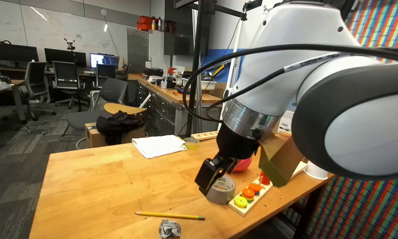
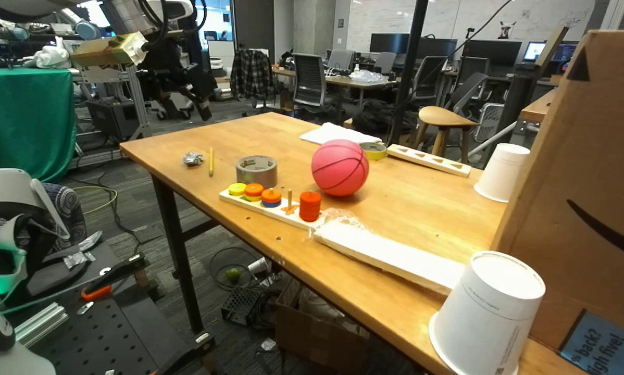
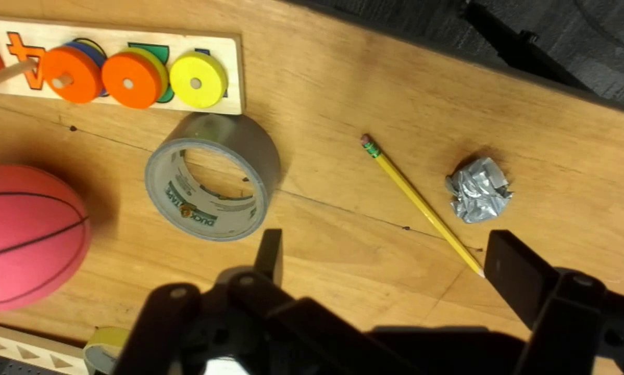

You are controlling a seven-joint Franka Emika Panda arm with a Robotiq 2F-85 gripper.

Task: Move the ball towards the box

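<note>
The pink-red ball (image 2: 340, 167) with dark seams rests on the table; the arm partly covers this ball (image 1: 242, 165) in an exterior view. At the left edge of the wrist view the ball (image 3: 28, 237) is cut off by the frame. The large brown cardboard box (image 2: 593, 198) stands at the table's far right end in an exterior view and is out of the wrist view. My gripper (image 3: 387, 255) is open above the table, with only bare wood and a pencil tip showing between its fingers (image 3: 520, 276). In an exterior view the gripper (image 2: 191, 112) hangs well away from the ball.
A grey tape roll (image 3: 213, 177) lies between ball and gripper, beside a peg board (image 2: 270, 208) with coloured rings. A pencil (image 3: 421, 203) and crumpled foil (image 3: 479, 190) lie nearby. White cups (image 2: 486, 312) and a long white piece (image 2: 390, 255) sit near the box.
</note>
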